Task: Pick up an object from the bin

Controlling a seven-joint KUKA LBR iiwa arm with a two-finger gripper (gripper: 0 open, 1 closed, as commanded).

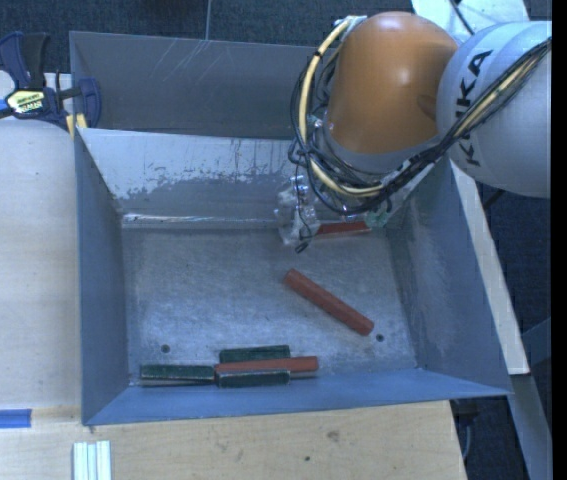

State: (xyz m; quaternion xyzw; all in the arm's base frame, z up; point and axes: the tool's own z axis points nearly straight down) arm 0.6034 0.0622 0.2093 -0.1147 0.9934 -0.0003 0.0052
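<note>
My gripper (298, 223) hangs low near the bin's back wall, right of centre. Just to its right a short red bar (345, 229) lies along the foot of the back wall, partly hidden under the arm. A longer red-brown stick (328, 303) rests on the floor in front of the gripper, slanting down to the right, apart from it.
Along the front wall lie a dark green bar (254, 353), a second dark green bar (177, 373) to its left and a red bar (266, 368) alongside the first. The arm's orange dome and cables hang over the bin's back right corner.
</note>
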